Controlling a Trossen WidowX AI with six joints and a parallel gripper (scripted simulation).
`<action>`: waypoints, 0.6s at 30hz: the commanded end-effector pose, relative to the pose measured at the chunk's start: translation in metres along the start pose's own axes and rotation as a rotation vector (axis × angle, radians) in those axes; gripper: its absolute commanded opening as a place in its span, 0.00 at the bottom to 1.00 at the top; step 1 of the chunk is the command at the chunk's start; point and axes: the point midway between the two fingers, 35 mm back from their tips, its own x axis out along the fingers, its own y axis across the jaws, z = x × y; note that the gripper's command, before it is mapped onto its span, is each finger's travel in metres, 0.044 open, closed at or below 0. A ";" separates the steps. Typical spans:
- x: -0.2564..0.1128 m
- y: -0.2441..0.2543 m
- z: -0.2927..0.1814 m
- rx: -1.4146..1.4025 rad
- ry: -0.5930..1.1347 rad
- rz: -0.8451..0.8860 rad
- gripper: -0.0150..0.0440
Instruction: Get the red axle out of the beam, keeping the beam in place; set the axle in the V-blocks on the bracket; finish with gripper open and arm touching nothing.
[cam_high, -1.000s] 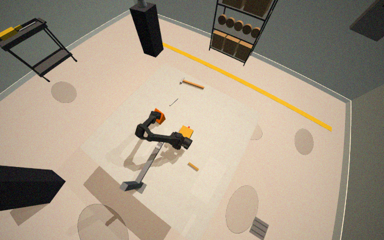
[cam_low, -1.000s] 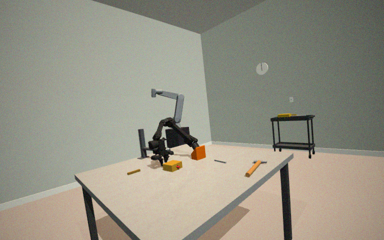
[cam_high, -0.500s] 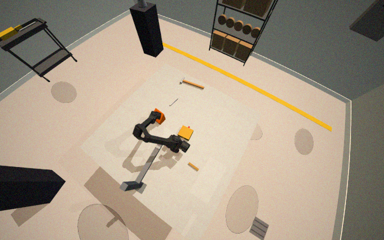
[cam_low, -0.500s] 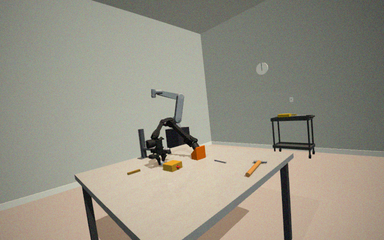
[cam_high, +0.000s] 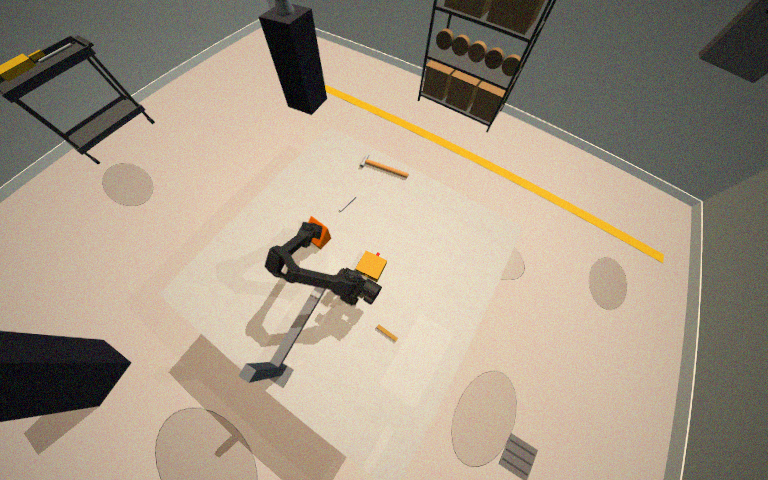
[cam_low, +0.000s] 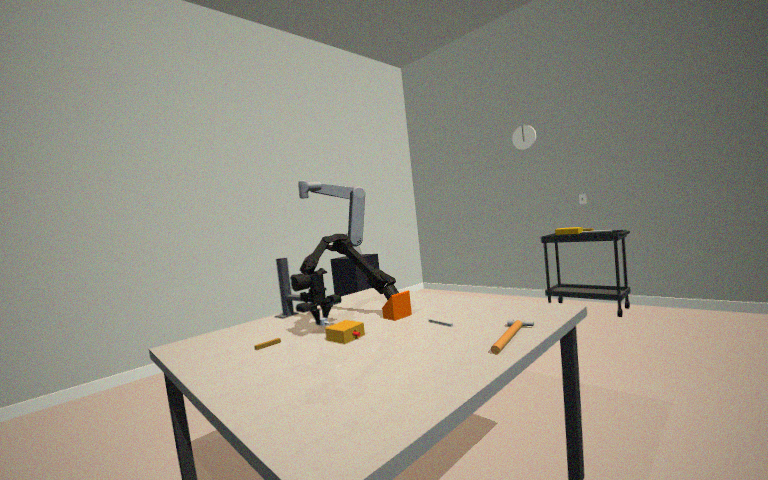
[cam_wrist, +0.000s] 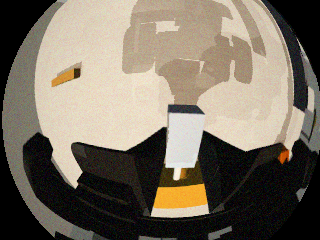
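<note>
Evidently, reading the exterior view from left to right, can make out first a short ochre stick, lying flat on the pale wood-toned table. Farther back, can see a dark grey upright post with a horizontal arm; cannot make out any V-blocks on it.

Next, with the black gripper pointing down near the table, find the fingers closed on a pale grey rectangular block, pinching it from both sides. From its lower end in the wrist view, notice a thin whitish pin reaching toward the dark side face of the yellow-orange boxy beam; cannot tell how deep.

Just right of the gripper, see that beam resting flat on the table, with the red axle sticking out of the face opposite the gripper, partly out but still seated in the beam.

Further right, note the orange wedge-shaped base under the black arm, then a thin grey metal rod, and finally a hammer with orange handle and grey head, lying well apart from the beam.
</note>
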 end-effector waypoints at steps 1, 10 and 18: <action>-0.008 0.001 0.000 0.006 0.002 0.004 0.25; -0.023 0.001 0.000 0.006 0.002 0.004 0.25; -0.036 0.001 0.000 0.006 0.002 0.004 0.25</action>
